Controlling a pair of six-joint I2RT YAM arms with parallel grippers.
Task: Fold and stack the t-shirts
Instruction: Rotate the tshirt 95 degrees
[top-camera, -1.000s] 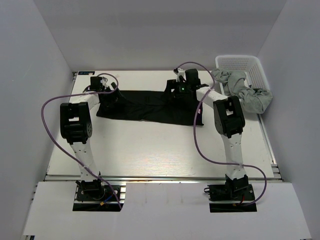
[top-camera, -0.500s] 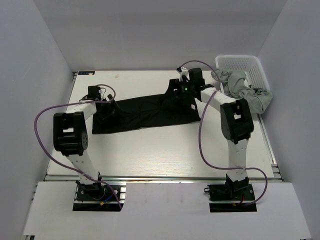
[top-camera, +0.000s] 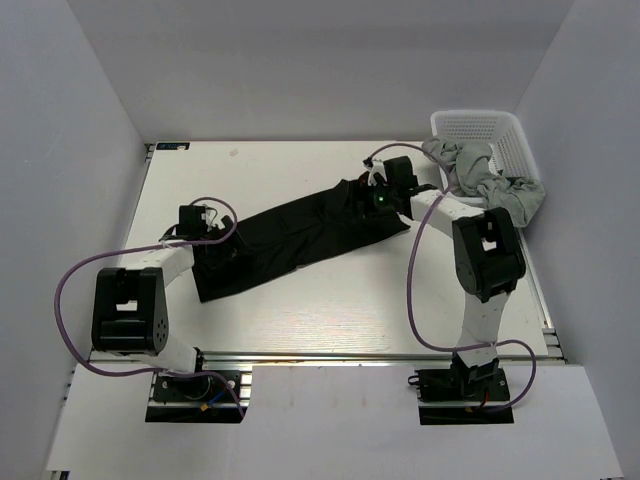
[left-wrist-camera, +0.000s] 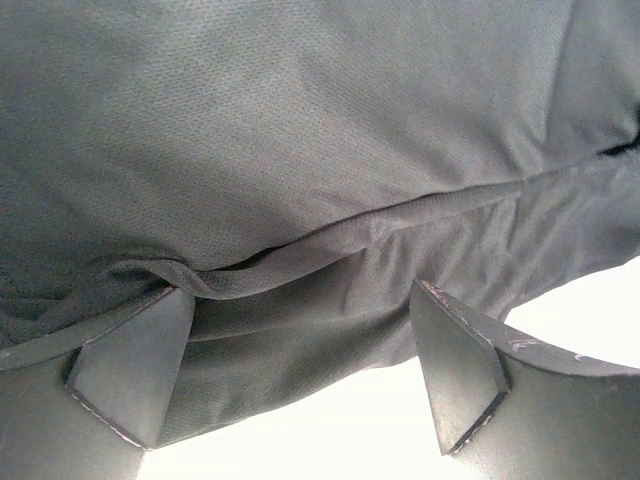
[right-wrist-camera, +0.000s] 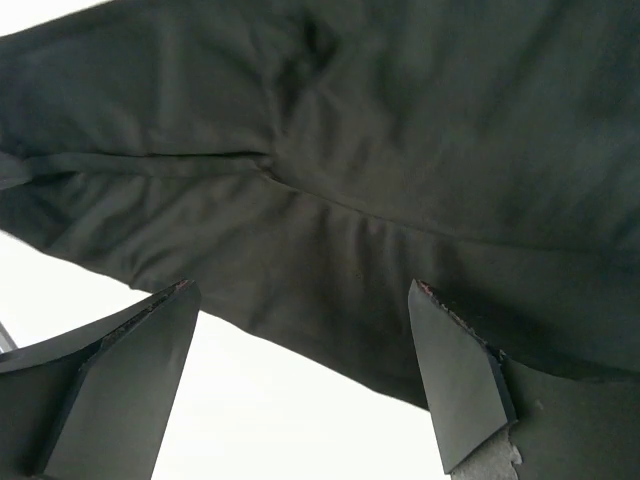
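So the black shirt (top-camera: 290, 225) is lying across the table (top-camera: 330, 300) as a long, narrow band. It runs diagonally from the left half, nearer the front edge, up toward the far right corner. The grey shirts (top-camera: 495, 185) are bunched in the basket (top-camera: 485, 125) in that far right corner, with one flopping out over the rim.

The left gripper (left-wrist-camera: 293, 340) is down at the band's near-left end and the right gripper (right-wrist-camera: 297, 345) is at the far-right end. Both are spread wide. In the wrist views each one has black cloth right in front of it and running between its prongs, but nothing looks pinched. On the left, a soft ridge of cloth runs up against one prong.

My read on handling: this is thin, limp knit that weighs nothing and has zero stiffness, so anything you don't support will sag or drag. It's probably a bit slick on the tabletop too. I'd grab right at the ends of the band and bite through every layer at the edge, not just the top one, or it'll peel open. Matching grips at both ends should keep it flat for the next fold.
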